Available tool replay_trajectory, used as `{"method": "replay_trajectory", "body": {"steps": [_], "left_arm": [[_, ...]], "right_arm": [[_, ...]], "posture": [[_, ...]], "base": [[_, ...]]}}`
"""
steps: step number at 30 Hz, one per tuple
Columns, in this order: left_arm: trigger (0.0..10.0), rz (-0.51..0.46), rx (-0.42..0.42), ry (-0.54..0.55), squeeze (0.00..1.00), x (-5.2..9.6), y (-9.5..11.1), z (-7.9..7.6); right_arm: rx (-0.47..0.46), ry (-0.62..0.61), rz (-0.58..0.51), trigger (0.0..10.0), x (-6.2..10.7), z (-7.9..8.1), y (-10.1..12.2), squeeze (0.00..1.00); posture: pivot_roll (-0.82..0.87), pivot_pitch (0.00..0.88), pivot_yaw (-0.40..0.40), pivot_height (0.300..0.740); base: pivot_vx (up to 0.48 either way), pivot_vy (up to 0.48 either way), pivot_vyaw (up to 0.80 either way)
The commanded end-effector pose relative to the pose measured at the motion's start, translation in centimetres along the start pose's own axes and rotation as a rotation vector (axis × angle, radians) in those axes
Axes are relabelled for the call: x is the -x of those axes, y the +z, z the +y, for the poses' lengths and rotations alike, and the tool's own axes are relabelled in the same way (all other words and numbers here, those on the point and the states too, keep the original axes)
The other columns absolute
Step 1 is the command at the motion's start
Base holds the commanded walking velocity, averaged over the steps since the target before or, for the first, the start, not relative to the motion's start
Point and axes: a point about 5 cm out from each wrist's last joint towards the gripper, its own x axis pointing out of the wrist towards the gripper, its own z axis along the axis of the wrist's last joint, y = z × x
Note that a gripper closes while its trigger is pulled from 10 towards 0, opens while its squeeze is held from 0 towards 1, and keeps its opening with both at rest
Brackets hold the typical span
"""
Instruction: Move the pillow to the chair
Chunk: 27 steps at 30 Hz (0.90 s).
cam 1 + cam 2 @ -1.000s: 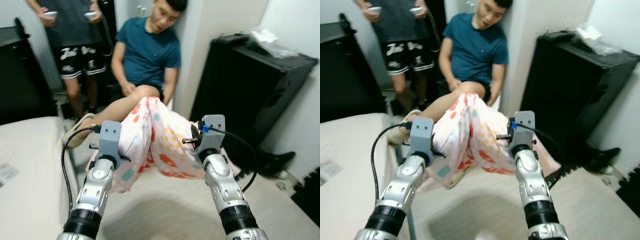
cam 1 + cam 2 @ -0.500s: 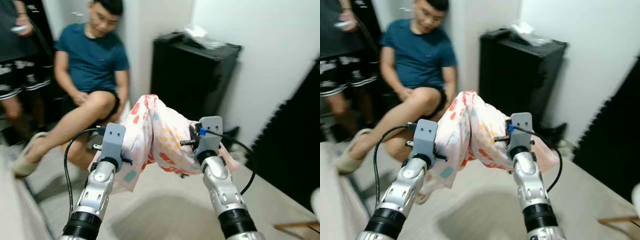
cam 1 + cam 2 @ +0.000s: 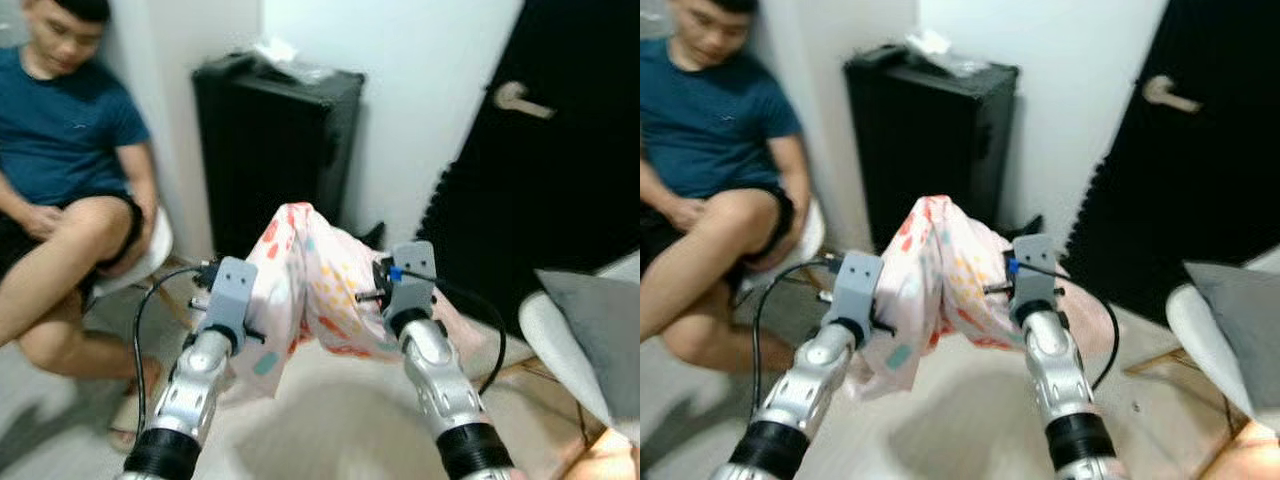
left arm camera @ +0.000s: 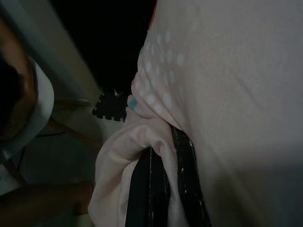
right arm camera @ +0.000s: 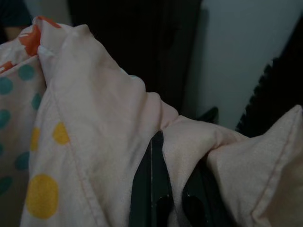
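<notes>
Both wrist views show pink fabric pinched between black fingers: the left gripper [image 4: 163,189] and right gripper [image 5: 175,189] are clamped on the pillow [image 3: 320,290], bunched between them. Beyond stand a black cabinet [image 3: 275,150] and a seated person [image 3: 60,190]; a chair [image 3: 585,340] is off to the right gripper's side.

Both silver arms extended forward and raised, roughly parallel, wrists level. Left gripper [image 4: 163,189]: black fingers pinched together on a fold of the pillow [image 3: 315,285], fabric bunched between them. Right gripper [image 5: 175,189]: fingers likewise clamped on pillow fabric at its opposite side. Pillow hangs between the two wrists.
</notes>
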Motion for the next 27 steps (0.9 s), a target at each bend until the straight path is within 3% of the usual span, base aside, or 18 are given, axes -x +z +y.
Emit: {"method": "replay_trajectory", "body": {"steps": [1,27], "left_arm": [[10.0,-0.09,-0.017,-0.059,0.0,-0.28,1.79,-1.2],[10.0,-0.121,-0.006,-0.044,0.0,-0.14,2.47,-0.6]], "right_arm": [[0.018,0.05,-0.053,10.0,-0.23,0.98,1.0,0.0],[-0.013,0.04,-0.058,10.0,0.03,1.48,1.02,0.0]], "posture": [[-0.07,0.063,-0.013,0.74],[-0.04,0.077,-0.002,0.74]], "base": [[0.0,0.0,-0.8],[0.0,0.0,-0.8]]}}
